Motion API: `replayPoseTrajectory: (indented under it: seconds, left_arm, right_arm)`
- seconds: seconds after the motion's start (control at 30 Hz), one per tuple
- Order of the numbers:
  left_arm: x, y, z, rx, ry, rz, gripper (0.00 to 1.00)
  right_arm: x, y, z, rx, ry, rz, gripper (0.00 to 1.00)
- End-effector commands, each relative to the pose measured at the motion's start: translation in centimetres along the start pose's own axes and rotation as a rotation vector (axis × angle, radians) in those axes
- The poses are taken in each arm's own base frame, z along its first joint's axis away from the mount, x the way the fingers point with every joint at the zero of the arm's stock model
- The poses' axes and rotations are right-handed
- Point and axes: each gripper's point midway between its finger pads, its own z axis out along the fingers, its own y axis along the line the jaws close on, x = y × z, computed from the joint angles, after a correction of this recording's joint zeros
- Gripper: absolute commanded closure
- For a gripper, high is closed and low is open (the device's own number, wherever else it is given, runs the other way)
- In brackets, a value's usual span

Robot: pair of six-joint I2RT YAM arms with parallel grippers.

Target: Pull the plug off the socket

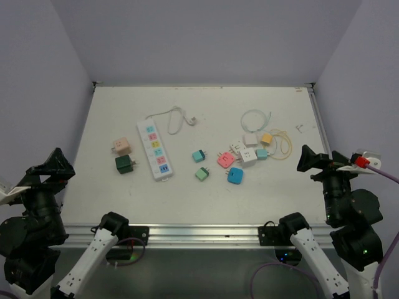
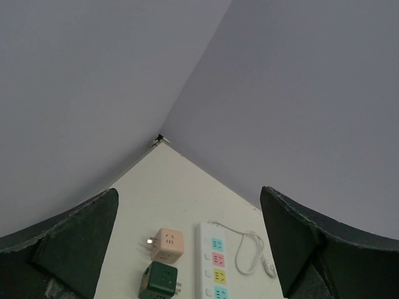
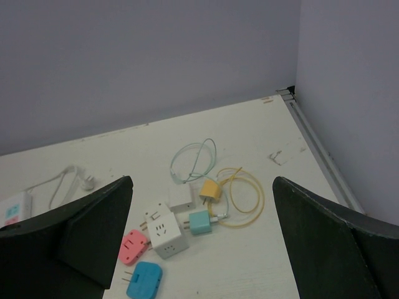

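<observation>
The white power strip (image 1: 156,151) lies on the table's left half, with pink, teal, yellow and blue outlet faces in a row. A blue spot at its near end may be a plug or a face; I cannot tell which. Its white cord (image 1: 177,118) loops behind it. In the left wrist view the strip (image 2: 215,261) lies ahead between my fingers. My left gripper (image 1: 53,163) (image 2: 190,193) is open and empty, raised off the table's left edge. My right gripper (image 1: 312,159) (image 3: 202,180) is open and empty, raised at the right edge.
A pink cube adapter (image 1: 121,147) and a dark green one (image 1: 124,164) lie left of the strip. Two small teal plugs (image 1: 199,156), a pink adapter (image 1: 225,159), a blue one (image 1: 235,175), white cubes (image 1: 247,154) and chargers with yellow and teal cables (image 1: 277,143) lie to its right.
</observation>
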Motion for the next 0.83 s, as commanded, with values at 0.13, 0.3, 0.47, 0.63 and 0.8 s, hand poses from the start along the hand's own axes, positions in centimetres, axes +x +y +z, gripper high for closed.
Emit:
replayPoseTrajectory:
  seconds: [0.13, 0.3, 0.47, 0.63, 0.8]
  left_arm:
    - [-2.1, 0.5, -0.3, -0.019, -0.065, -0.026, 0.0]
    - [-1.5, 0.4, -0.1, -0.018, -0.057, -0.026, 0.0]
    - [-0.7, 0.1, 0.1, -0.009, -0.04, -0.017, 0.0]
    - [-0.3, -0.1, 0.3, -0.006, -0.034, -0.017, 0.0]
    - [0.2, -0.4, 0.5, 0.005, -0.019, -0.004, 0.01]
  right_arm:
    - [-0.9, 0.1, 0.5, 0.006, -0.049, 0.015, 0.01]
    - [-0.9, 0.2, 0.6, 0.005, -0.048, 0.018, 0.01]
    - [-0.4, 0.5, 0.9, -0.005, -0.035, 0.018, 0.01]
    - [-0.4, 0.6, 1.0, -0.007, -0.034, 0.02, 0.01]
    - [-0.2, 0.8, 1.1, -0.016, -0.032, 0.023, 0.01]
